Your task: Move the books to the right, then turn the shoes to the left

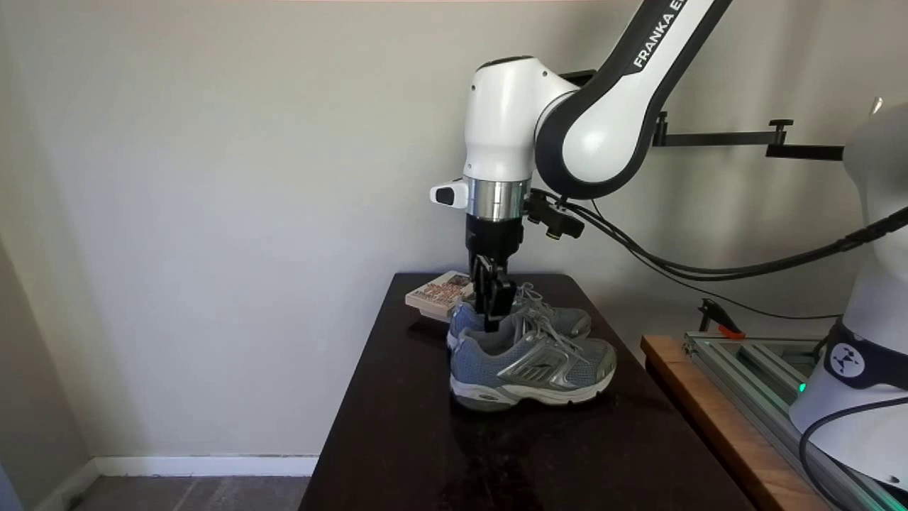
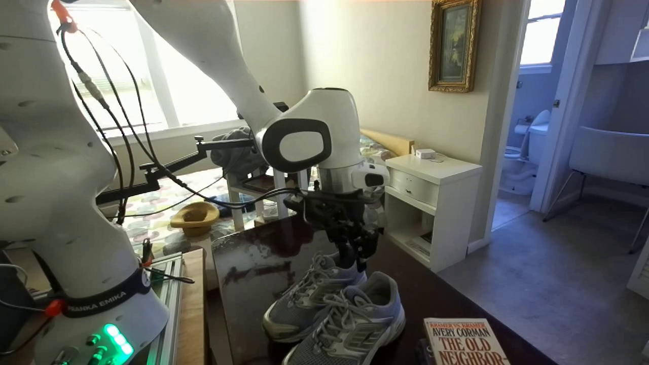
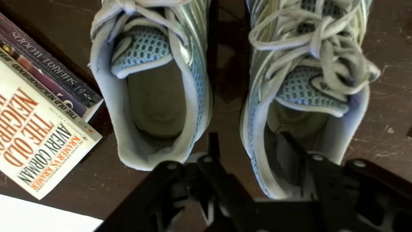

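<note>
Two grey-blue running shoes stand side by side on the dark table. The shoe farther from the books [image 1: 532, 372] also shows in the wrist view [image 3: 257, 106]. The shoe nearer the books [image 2: 355, 324] is at the left in the wrist view [image 3: 196, 96]. My gripper [image 3: 251, 141] is open, pointing down at that farther shoe's heel. One finger is in its opening and the other in the gap between the shoes, with the shoe's side wall between them. The gripper shows in both exterior views [image 1: 491, 319] [image 2: 355, 258]. A white paperback [image 3: 38, 138] lies on a purple one [image 3: 48, 67].
The dark table [image 1: 397, 440] has a wall behind it in an exterior view. The robot's base stands on a wooden bench [image 1: 738, 426] beside the table. A white nightstand [image 2: 431, 172] stands beyond the table's edge. A bright white area [image 3: 42, 212] borders the table in the wrist view.
</note>
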Controlling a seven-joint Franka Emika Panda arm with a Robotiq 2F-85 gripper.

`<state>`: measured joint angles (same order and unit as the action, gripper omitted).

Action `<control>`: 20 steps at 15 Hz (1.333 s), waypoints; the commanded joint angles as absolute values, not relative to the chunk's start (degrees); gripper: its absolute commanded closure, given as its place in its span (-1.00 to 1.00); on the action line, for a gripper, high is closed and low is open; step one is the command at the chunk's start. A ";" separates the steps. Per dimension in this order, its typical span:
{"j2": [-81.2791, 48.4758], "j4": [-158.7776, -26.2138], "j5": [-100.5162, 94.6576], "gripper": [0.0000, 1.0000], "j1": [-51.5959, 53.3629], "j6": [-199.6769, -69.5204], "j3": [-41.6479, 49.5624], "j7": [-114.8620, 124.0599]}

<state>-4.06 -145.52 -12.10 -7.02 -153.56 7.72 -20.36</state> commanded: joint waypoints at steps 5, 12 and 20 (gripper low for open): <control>3.68 -146.11 -6.78 -1.00 -6.89 -144.46 7.30 -10.47; 8.72 -145.23 -4.94 -1.00 -7.06 -136.02 7.08 -1.19; 12.89 -145.49 -10.32 -1.00 -7.56 -133.86 6.26 0.03</control>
<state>10.17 -144.97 -8.09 -6.99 -136.49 7.08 -1.25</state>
